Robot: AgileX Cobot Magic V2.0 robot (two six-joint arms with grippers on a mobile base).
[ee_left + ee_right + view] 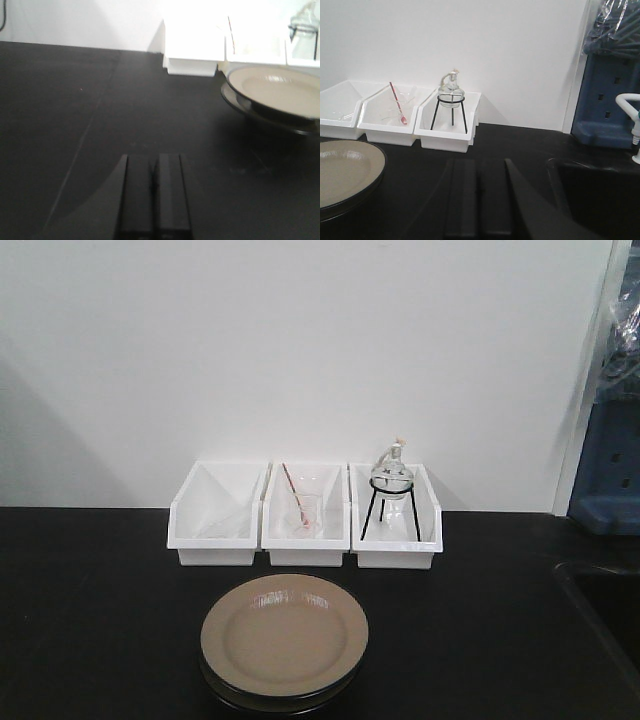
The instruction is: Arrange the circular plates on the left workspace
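The plates (284, 640) sit stacked on the bench (90, 620), right of the clenched left gripper (154, 195) and left of the clenched right gripper (479, 200), touching neither. Behind, three bins (305, 530): the right holds a flask on a stand (391, 490).

Lab: glass flask (391, 472) on tripod, black countertop (90, 610).

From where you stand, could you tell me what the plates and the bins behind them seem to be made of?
The plates look like glazed ceramic or melamine: glossy tan tops catching light glare, dark undersides. The bins look like white moulded plastic, smooth and slightly shiny.
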